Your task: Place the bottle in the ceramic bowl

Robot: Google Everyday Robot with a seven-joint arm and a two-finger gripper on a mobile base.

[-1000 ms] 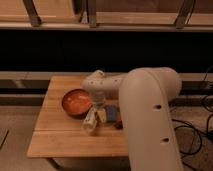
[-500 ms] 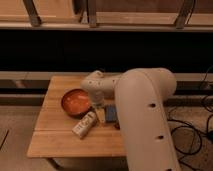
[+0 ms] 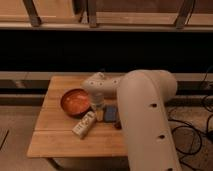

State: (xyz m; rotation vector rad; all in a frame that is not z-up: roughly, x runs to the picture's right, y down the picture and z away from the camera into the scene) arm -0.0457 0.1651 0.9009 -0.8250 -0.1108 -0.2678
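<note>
Big white rounded robot arm (image 3: 147, 117) fills the near right and hides the right part of the light wooden slatted table (image 3: 55, 137). Small cream-white bottle with a darker label band (image 3: 84, 125) lies on its side on the table top. It is angled, with one end toward the near left and the other up toward the gripper. The bottle is outside the bowl, just in front of its near rim; contact with the rim is unclear.

Blue rectangular block (image 3: 110, 113) lies flat just right of the bottle's upper end, next to the arm. Gripper (image 3: 98, 112) hangs down from the bent wrist, low over the table between the bottle's upper end and the blue block. It is partly open and closing; cannot tell whether it is gripping anything, or whether it touches the bottle.

Round shallow ceramic bowl, orange-red inside with a darker rim (image 3: 75, 102), sits upright behind the bottle, left of the gripper. Black cables (image 3: 194, 127) lie on the speckled floor at right. Dark wall band (image 3: 100, 50) runs behind the table.
</note>
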